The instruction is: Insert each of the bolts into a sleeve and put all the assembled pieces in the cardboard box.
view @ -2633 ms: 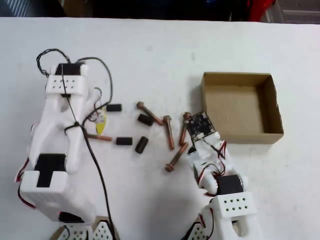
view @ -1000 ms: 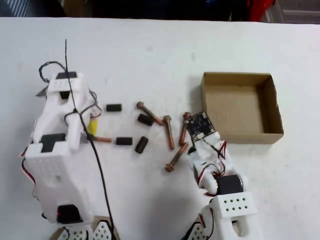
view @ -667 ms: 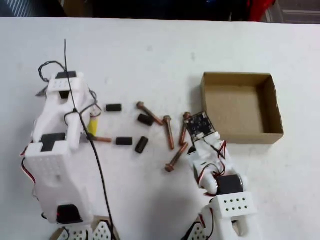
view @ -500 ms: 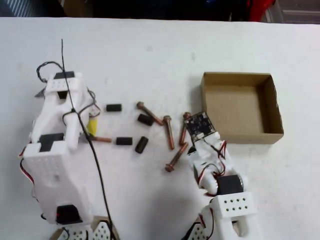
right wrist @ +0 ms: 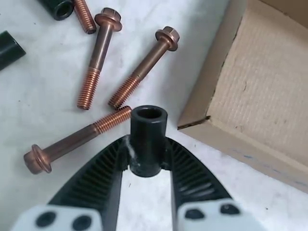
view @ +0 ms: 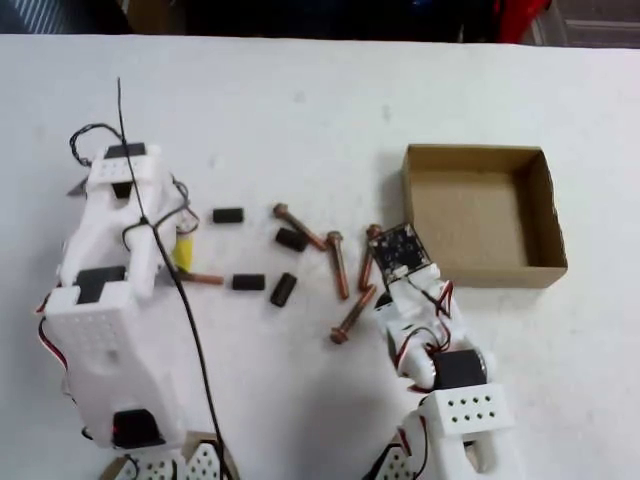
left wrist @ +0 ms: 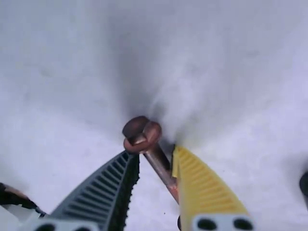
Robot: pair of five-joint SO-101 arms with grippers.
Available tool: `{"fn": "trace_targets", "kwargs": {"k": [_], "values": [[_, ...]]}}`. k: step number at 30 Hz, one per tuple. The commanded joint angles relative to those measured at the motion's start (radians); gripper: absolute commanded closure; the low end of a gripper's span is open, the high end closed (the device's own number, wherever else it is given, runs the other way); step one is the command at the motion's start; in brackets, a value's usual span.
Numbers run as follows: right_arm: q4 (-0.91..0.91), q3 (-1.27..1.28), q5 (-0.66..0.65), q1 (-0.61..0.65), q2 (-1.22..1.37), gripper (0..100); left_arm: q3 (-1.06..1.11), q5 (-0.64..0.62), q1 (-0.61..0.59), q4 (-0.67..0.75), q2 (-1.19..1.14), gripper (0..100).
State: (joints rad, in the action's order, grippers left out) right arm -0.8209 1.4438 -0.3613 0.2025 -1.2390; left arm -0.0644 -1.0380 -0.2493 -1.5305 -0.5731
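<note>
Looking down your left gripper [left wrist: 154, 155], you find its grey and yellow fingers [left wrist: 202, 187] clamped on the shank of a copper bolt [left wrist: 141, 134]. The flanged head sticks out just past their tips, close over the white desk [left wrist: 231, 57]; you cannot tell whether the head touches it. In the high view the rest of that bolt pokes out of the gripper on the side facing the other arm. A loose sleeve [view: 248, 282] lies just beyond its end, roughly in line with it but apart from it. A second sleeve [view: 283, 289] lies tilted just past that one, while a third sleeve [view: 291, 239] and a fourth sleeve [view: 228, 215] lie farther off, ahead of the gripper and toward the other arm. Your right gripper [right wrist: 147, 147] is closed on a held sleeve [right wrist: 148, 124], black like the others, gripped by its rear half so the open bore stands out beyond the fingertips [right wrist: 178, 159]. Just ahead of those fingertips lies the nearest bolt [right wrist: 72, 142], its threaded end reaching up to the held sleeve as the wrist sees it. A middle bolt [right wrist: 143, 66] and an outer bolt [right wrist: 98, 54] lie farther ahead, side by side and apart. The cardboard box [right wrist: 260, 91] stands just ahead of the right gripper on the side away from the left arm, its near corner close beside the held sleeve.
</note>
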Motion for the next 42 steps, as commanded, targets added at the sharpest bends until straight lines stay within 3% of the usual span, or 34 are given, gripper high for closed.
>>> {"fn": "trace_targets", "kwargs": {"k": [1, 23, 28, 36, 42], "values": [[0.021, -0.011, 0.002, 0.001, -0.016, 98.1, -0.040, -0.006, -0.051, 0.006, -0.002, 86], [0.021, -0.011, 0.002, 0.001, -0.016, 98.1, -0.051, -0.003, -0.094, 0.006, -0.004, 86], [0.021, -0.011, 0.002, 0.001, -0.016, 98.1, -0.049, -0.002, -0.093, 0.006, -0.005, 99], [0.021, -0.011, 0.002, 0.001, -0.016, 98.1, -0.051, 0.000, -0.091, 0.008, -0.005, 95], [0.021, -0.011, 0.002, 0.001, -0.016, 98.1, -0.058, 0.091, 0.012, 0.002, -0.002, 98]]}}
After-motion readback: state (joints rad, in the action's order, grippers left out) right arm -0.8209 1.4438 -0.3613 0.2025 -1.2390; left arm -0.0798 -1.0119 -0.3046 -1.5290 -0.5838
